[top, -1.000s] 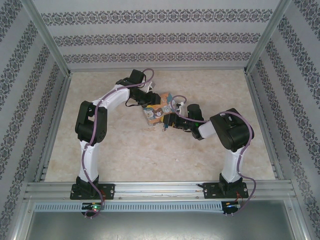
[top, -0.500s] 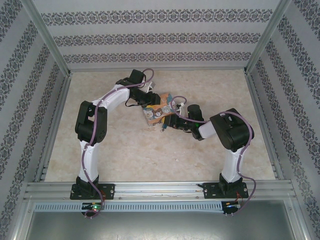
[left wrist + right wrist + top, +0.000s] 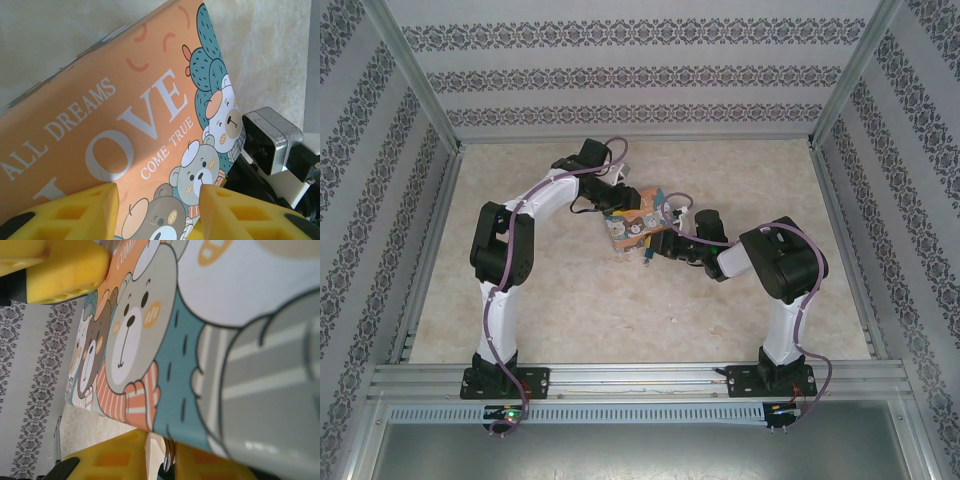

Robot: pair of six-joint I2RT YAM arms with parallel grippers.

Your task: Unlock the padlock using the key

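The colourful "LOVE" bear tin [image 3: 638, 222] lies mid-table. My left gripper [image 3: 618, 206] sits at its far-left corner. In the left wrist view the lid [image 3: 125, 110] runs under my left gripper [image 3: 157, 192], whose yellow fingers stand part shut. My right gripper [image 3: 658, 243] presses in at the tin's near edge. In the right wrist view a thin silvery shackle with a dark teal body, the padlock [image 3: 170, 465], hangs below the tin [image 3: 150, 330]. It lies inside the narrow gap of my right gripper [image 3: 161, 440], against the right finger. I cannot make out the key.
A yellow finger [image 3: 70, 270] of the left gripper shows at the top of the right wrist view. The right wrist's grey camera block [image 3: 272, 140] sits close beside the tin. Patterned walls [image 3: 620, 75] and metal posts close in the beige table [image 3: 570, 300].
The right wrist has not visibly shifted toward the tin. The left arm and the tin have not visibly moved.
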